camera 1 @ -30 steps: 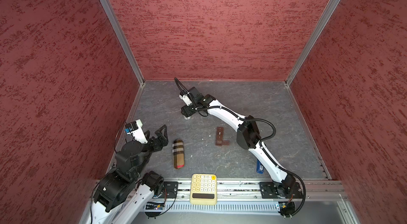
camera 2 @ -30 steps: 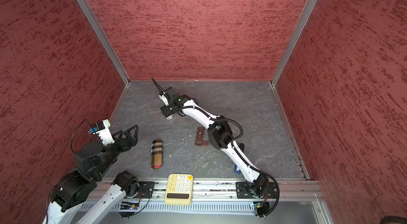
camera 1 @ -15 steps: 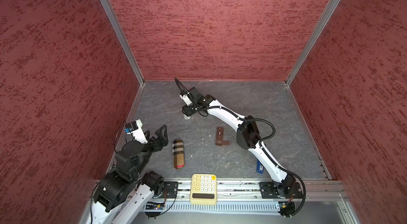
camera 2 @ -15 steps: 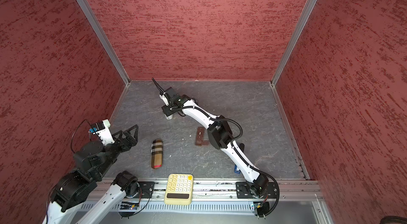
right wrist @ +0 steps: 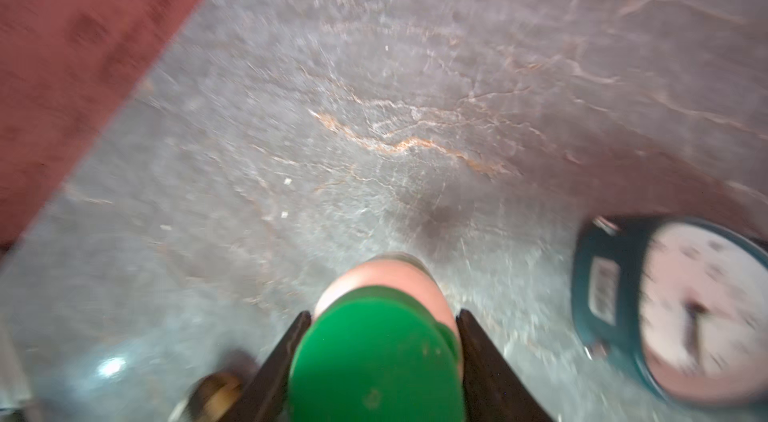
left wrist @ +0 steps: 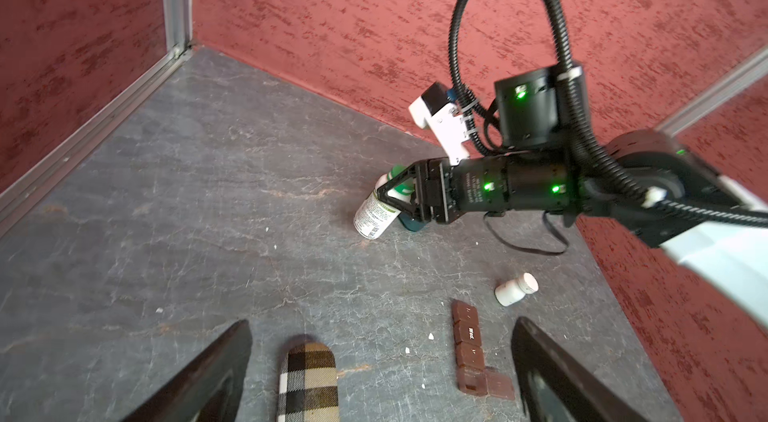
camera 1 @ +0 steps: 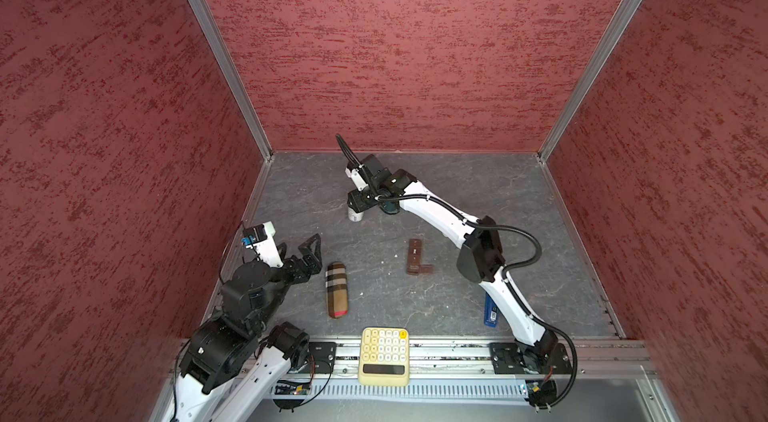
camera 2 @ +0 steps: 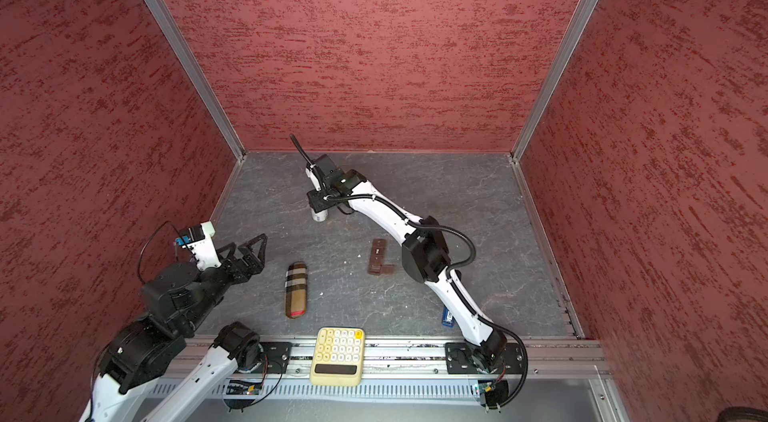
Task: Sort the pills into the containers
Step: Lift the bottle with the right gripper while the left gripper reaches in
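Right jaws tightened on green-capped bottle (left wrist: 371,214), grey floor (camera 1: 498,183), red walls (camera 1: 395,46)

I see the dark brown plastic pill-box strip (camera 1: 414,254) flat mid-floor, L-shaped; tiny white pills (left wrist: 431,335) lie scattered just left.

We can read only one word: "Wed.", in white, on a middle cell of the brown pill-box strip (left wrist: 469,351), seen from the left wrist. The white marks on its neighbouring cells are too small for us to make out. The green-capped white bottle (left wrist: 372,213), far on the table, carries a label of fine print that we cannot read. The keys of the yellow calculator (camera 1: 384,355) at the near edge, the white label on the blue item (camera 1: 491,313) near right, and the round dial (right wrist: 702,308) are all illegible.
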Action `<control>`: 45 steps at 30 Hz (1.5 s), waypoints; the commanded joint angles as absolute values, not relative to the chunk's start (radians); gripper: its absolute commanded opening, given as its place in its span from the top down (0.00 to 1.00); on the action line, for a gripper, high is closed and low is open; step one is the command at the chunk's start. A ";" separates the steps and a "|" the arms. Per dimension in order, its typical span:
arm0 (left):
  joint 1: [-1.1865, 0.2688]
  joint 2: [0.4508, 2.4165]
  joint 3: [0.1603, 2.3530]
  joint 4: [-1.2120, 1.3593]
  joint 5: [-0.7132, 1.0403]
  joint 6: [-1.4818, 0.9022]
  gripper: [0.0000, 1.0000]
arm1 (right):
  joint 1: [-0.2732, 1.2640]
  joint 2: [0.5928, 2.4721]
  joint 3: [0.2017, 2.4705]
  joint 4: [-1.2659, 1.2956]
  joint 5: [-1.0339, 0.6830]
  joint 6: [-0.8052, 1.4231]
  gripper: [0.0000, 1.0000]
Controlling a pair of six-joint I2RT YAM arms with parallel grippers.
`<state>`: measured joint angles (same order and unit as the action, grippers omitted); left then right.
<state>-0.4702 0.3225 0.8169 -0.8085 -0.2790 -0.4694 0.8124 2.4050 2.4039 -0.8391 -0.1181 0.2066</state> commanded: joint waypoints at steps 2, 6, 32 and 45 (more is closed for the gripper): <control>-0.464 0.324 0.776 -0.633 -0.140 -0.304 0.03 | 0.813 2.146 2.261 -0.833 -0.098 0.313 0.59; -0.464 0.331 0.710 -0.464 -0.021 -0.204 0.07 | 0.803 1.950 2.067 -0.808 -0.087 0.393 0.59; -0.858 1.063 0.466 0.631 0.200 0.226 0.05 | 0.623 1.156 1.231 -0.707 -0.236 0.892 0.61; -0.836 1.253 0.497 0.820 0.319 0.160 0.09 | 0.584 1.106 1.146 -0.666 -0.335 0.944 0.61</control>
<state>-0.8459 1.2419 0.4694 0.7364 0.2756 0.1841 0.5938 1.1202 1.1519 -0.7212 -0.2932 0.9123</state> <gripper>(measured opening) 0.911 0.514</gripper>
